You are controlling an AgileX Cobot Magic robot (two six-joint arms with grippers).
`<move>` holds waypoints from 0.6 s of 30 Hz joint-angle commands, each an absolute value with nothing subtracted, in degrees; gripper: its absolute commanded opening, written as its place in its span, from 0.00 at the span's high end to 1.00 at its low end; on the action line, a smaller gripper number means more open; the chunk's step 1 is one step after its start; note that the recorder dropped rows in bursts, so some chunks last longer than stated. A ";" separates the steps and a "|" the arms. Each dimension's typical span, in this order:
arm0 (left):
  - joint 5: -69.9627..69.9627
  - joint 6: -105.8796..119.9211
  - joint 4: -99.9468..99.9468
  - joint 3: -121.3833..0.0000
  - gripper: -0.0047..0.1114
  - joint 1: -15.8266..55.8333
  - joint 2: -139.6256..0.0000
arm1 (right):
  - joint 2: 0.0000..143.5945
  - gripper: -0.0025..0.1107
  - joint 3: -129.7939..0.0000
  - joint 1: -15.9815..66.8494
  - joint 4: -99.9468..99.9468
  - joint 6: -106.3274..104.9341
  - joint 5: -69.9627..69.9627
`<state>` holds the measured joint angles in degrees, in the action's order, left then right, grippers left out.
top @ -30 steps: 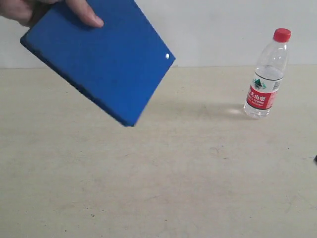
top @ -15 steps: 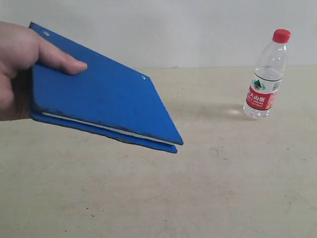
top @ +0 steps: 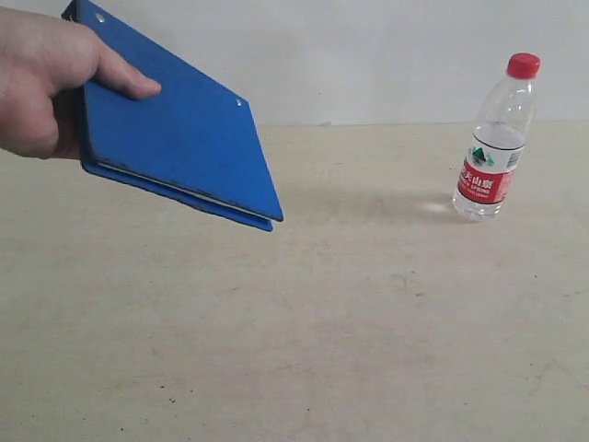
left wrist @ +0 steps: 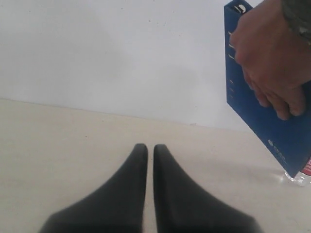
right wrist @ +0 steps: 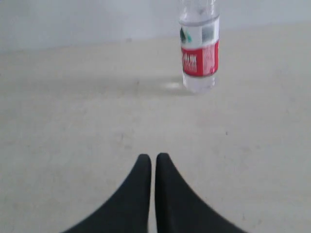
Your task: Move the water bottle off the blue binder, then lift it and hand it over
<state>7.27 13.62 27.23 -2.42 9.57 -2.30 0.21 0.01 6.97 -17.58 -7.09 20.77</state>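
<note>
The water bottle (top: 494, 138) stands upright on the table at the right, red cap on top; its lower part (right wrist: 199, 51) also shows ahead of my right gripper. A person's hand (top: 41, 83) holds the blue binder (top: 179, 138) tilted in the air at the upper left, clear of the table; the binder (left wrist: 262, 92) shows in the left wrist view too, gripped by that hand (left wrist: 274, 53). My left gripper (left wrist: 147, 148) is shut and holds nothing. My right gripper (right wrist: 150, 158) is shut with nothing in it, well short of the bottle. Neither gripper appears in the exterior view.
The beige table (top: 304, 331) stretches across the view, with a pale wall (top: 368, 55) behind it. Nothing else lies on the table.
The hand has shifted the binder a little up and leftward. The bottle has not moved.
</note>
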 commanded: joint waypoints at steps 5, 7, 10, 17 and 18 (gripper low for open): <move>6.86 13.28 27.86 -2.29 0.92 9.84 -2.09 | 0.00 0.98 0.00 6.80 12.27 23.74 12.46; 6.86 13.28 27.86 -2.29 0.92 9.84 -2.09 | 0.00 0.98 0.00 6.90 12.09 20.89 18.73; 6.86 13.28 27.86 -2.29 0.92 9.84 -2.09 | 0.00 0.98 0.00 6.90 8.66 5.59 18.53; 6.86 13.28 27.86 -2.29 0.92 9.84 -2.09 | 0.00 0.98 0.00 6.90 0.61 -2.40 18.53; 6.86 13.28 27.86 -2.29 0.92 9.84 -2.09 | 0.00 0.98 0.00 6.90 0.73 -2.40 18.53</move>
<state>7.27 13.62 27.23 -2.42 9.57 -2.18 0.21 0.04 6.97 1.48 -1.21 18.70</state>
